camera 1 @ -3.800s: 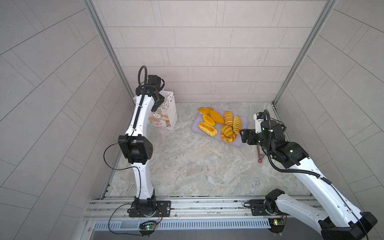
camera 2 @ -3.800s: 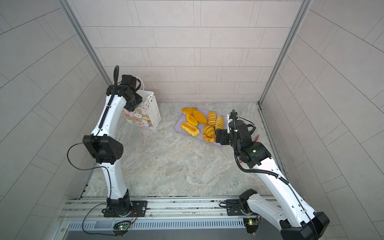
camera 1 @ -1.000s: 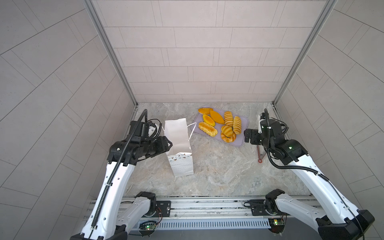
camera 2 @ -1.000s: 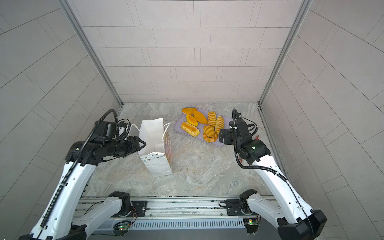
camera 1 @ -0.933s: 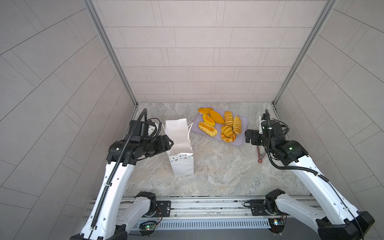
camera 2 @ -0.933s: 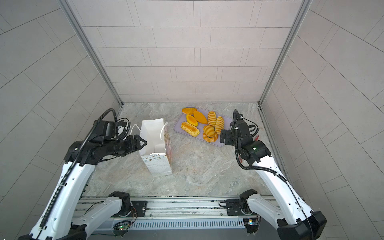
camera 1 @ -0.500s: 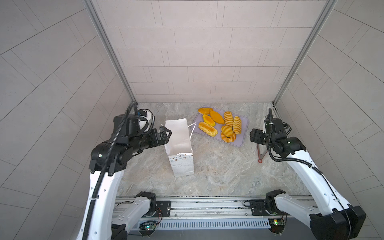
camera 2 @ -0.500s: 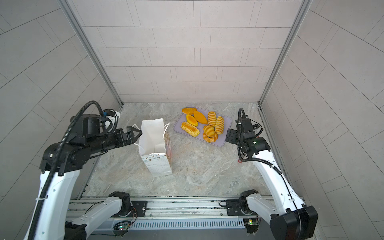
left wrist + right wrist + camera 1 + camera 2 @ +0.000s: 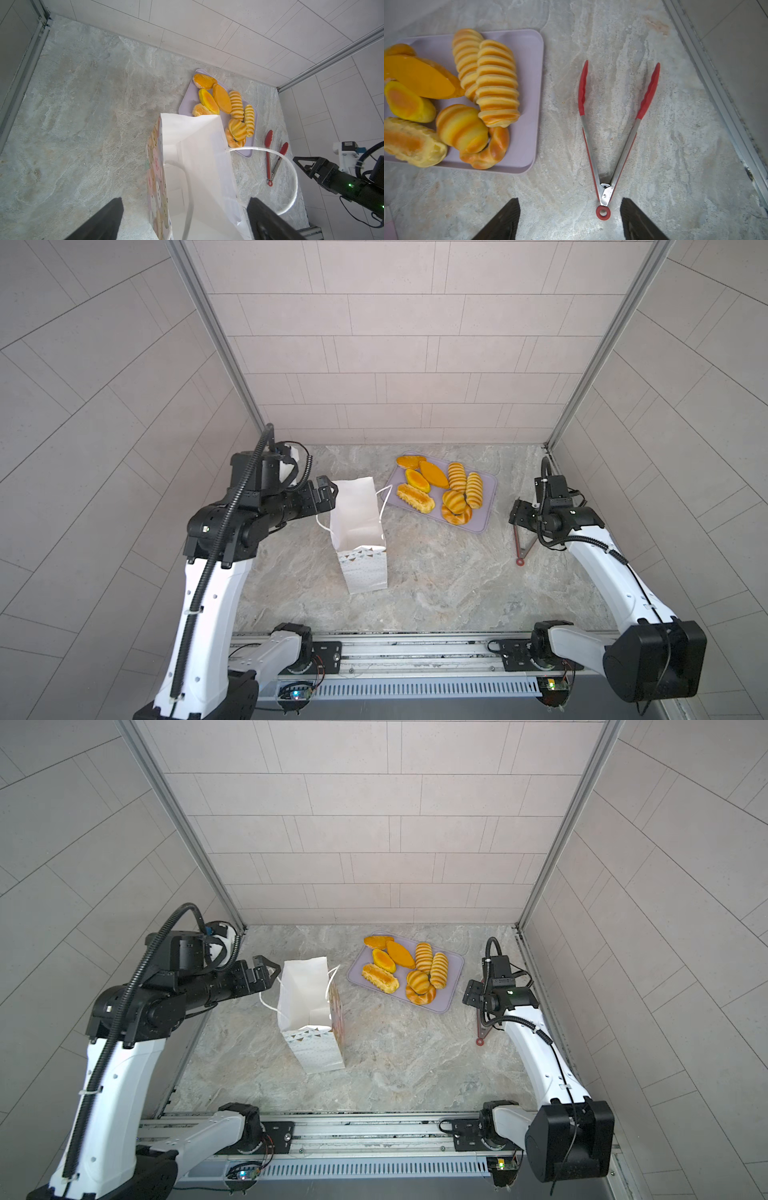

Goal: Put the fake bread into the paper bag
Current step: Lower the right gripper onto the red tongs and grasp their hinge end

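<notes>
The paper bag (image 9: 359, 531) (image 9: 307, 1002) stands upright and open on the marble floor, its cartoon-face side showing in the left wrist view (image 9: 154, 187). My left gripper (image 9: 326, 493) (image 9: 266, 969) (image 9: 186, 207) hangs open just left of the bag's top edge, holding nothing. A white cord handle (image 9: 291, 176) loops near one finger. The fake bread (image 9: 440, 489) (image 9: 405, 969) (image 9: 228, 104) (image 9: 488, 83), several golden pieces, lies on the lilac tray (image 9: 486, 497) (image 9: 527, 104). My right gripper (image 9: 517, 516) (image 9: 471, 994) (image 9: 569, 207) is open and empty, right of the tray.
Red-tipped tongs (image 9: 519, 543) (image 9: 482, 1027) (image 9: 270, 162) (image 9: 605, 192) lie spread open on the floor under my right gripper, their ring end between its fingers. Tiled walls close in on three sides, and a metal rail runs along the right wall.
My left gripper has opened wide and risen beside the bag, which stands on its own. My right gripper has swung right from the tray to over the tongs, its jaws slightly narrower.
</notes>
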Available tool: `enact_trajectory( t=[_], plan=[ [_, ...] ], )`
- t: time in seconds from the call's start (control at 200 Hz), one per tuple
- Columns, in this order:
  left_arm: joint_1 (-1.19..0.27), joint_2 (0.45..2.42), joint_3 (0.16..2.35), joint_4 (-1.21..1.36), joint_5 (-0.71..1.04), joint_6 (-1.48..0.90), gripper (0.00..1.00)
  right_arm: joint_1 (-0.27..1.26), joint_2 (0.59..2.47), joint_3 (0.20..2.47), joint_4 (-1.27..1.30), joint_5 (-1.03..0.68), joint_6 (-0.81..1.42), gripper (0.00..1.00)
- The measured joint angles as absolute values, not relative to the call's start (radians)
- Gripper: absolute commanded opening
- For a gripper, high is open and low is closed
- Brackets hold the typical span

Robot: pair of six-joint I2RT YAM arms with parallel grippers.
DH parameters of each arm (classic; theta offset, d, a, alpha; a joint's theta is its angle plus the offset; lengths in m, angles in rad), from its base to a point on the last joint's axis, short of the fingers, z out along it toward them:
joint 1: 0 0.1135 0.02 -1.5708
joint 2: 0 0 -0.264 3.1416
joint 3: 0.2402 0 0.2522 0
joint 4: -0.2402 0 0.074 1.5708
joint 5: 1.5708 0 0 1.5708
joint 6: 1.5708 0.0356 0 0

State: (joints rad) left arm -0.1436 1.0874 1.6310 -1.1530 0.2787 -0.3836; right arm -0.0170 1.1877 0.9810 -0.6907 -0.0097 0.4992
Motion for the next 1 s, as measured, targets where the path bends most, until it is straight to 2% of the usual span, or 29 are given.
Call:
enact_trajectory(
  t=[0.245,0.455,0.655,1.001],
  plan=[
    [-0.109,1.063,1.54,-1.078,0.319,-0.385,1.0,-0.084,1.244,0.926,-0.681,-0.008,0.508,0.88],
    [-0.05,1.029,1.429,-1.038,0.38,-0.388,1.0,-0.128,1.299,0.886,-0.665,-0.008,0.524,0.89],
    [0.027,0.98,1.375,-1.02,0.428,-0.388,1.0,-0.128,1.446,0.922,-0.662,-0.019,0.524,0.85],
    [0.052,0.941,1.351,-0.979,0.463,-0.4,1.0,-0.128,1.627,0.997,-0.654,-0.006,0.494,0.86]
  ],
)
